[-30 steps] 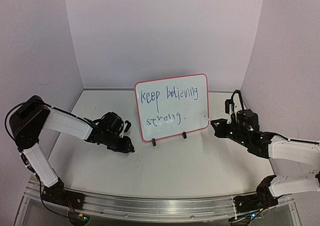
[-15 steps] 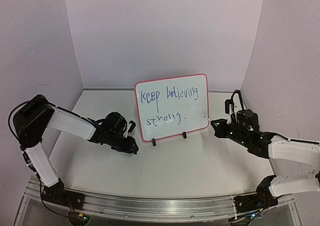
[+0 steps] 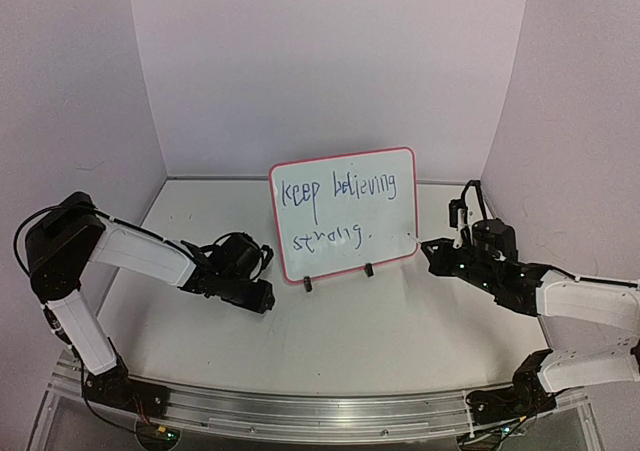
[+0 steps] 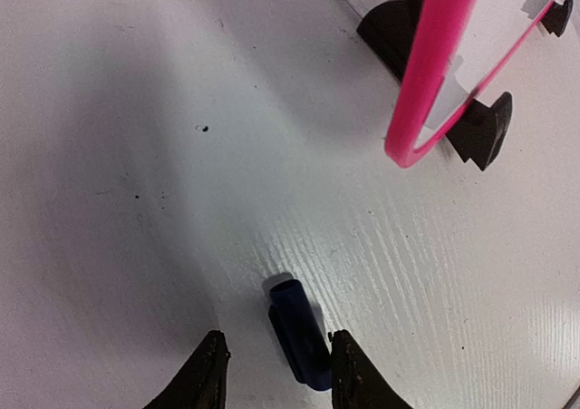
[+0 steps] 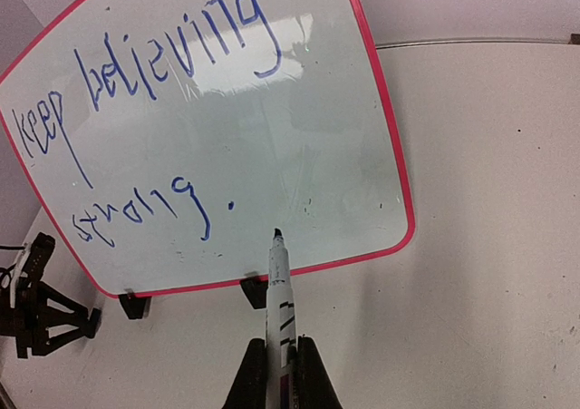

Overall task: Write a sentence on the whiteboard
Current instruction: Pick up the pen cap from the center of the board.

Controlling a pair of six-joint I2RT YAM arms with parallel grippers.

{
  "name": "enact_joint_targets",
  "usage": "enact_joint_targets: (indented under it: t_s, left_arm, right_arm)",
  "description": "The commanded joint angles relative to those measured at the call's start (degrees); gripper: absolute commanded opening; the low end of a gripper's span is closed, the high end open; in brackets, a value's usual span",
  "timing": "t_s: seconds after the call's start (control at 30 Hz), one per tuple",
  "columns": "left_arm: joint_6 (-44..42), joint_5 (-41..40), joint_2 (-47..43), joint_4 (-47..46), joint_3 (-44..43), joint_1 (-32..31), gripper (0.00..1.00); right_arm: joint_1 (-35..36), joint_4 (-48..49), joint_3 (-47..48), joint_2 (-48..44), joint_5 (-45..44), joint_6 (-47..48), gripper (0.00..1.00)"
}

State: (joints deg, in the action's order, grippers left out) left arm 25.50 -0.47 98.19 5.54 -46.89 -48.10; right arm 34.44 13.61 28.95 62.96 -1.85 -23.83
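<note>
Nearest on the left, the left end effector (image 4: 276, 359) hangs low over the white counter (image 4: 136, 155) with its jaws parted and nothing held. A dark blue cap (image 4: 299, 344) lies flat on the counter between its fingers, closer to one than to the other. On the right, the right end effector (image 5: 278, 373) is clamped on a white marker (image 5: 277, 287). The marker's dark tip sits at the lower part of the writing face, just above the red border; whether it touches cannot be told.

Beyond both, the whiteboard (image 3: 392, 221) stands mid-counter between the two arms, leaning back on two black clip feet (image 3: 307, 284). The left end effector is just off its lower left corner and the right one is by its lower right corner. The sentence (image 3: 335, 189), in thin blue handwriting, reads "keep believing" over "strong." Pale walls (image 3: 330, 71) rise behind the board.
</note>
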Motion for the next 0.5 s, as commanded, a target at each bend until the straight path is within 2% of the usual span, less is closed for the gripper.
enact_joint_targets:
  t_s: [0.0, 0.47]
  left_arm:
    - [0.9, -4.9, -1.2, 5.2, -0.5, -0.4, 0.38]
    - [-0.8, -2.6, -1.4, 5.4, 0.3, -2.4, 0.29]
  right_arm:
    - [0.2, 0.4, 2.0, 0.6, 0.3, 0.5, 0.00]
    - [0.2, 0.4, 2.1, 0.8, 0.2, 0.4, 0.00]
